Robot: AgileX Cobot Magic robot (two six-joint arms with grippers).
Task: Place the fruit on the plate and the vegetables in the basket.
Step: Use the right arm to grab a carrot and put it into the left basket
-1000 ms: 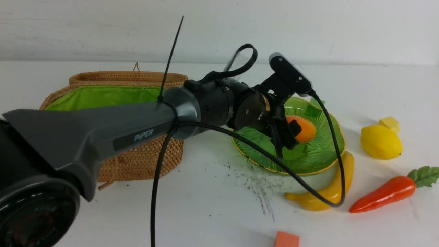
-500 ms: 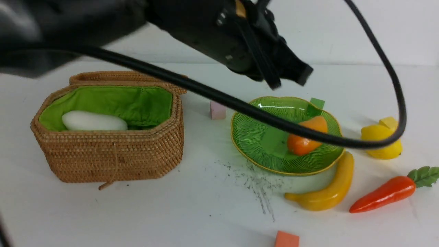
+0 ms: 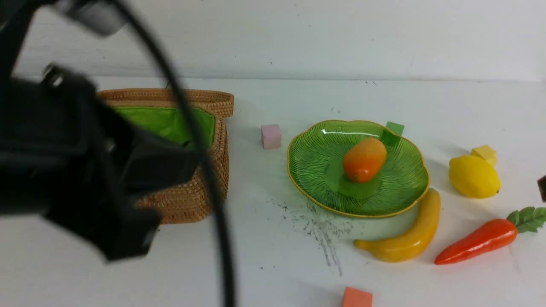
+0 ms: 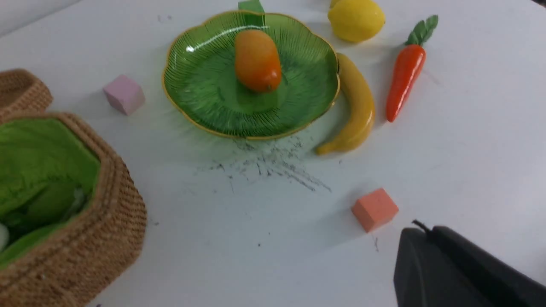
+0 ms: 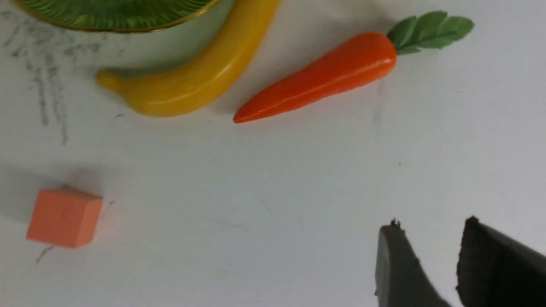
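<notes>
The orange-yellow mango (image 3: 364, 159) lies in the green plate (image 3: 315, 162); it also shows in the left wrist view (image 4: 257, 59). The banana (image 3: 409, 238) lies against the plate's near-right rim. The lemon (image 3: 473, 176) and the carrot (image 3: 477, 241) lie on the table right of the plate. My left arm (image 3: 85, 170) is a blur in front of the basket (image 3: 187, 200). My left gripper (image 4: 420, 232) is shut and empty, above the table in front of the basket. A sliver of white radish (image 4: 2, 236) shows in the basket. The gourd is hidden. My right gripper (image 5: 431, 222) is open and empty, nearer me than the carrot (image 5: 320, 76).
An orange cube (image 3: 356, 297) sits near the front edge. A pink cube (image 3: 271, 136) stands between basket and plate. A green cube (image 3: 394, 128) is behind the plate and a yellow cube (image 3: 484, 152) behind the lemon. Dark scuff marks lie in front of the plate.
My left gripper closed, and the mango still lies on the plate. The left arm swung up and back to the left, in front of the basket. A bit of the right gripper appeared at the right edge.
</notes>
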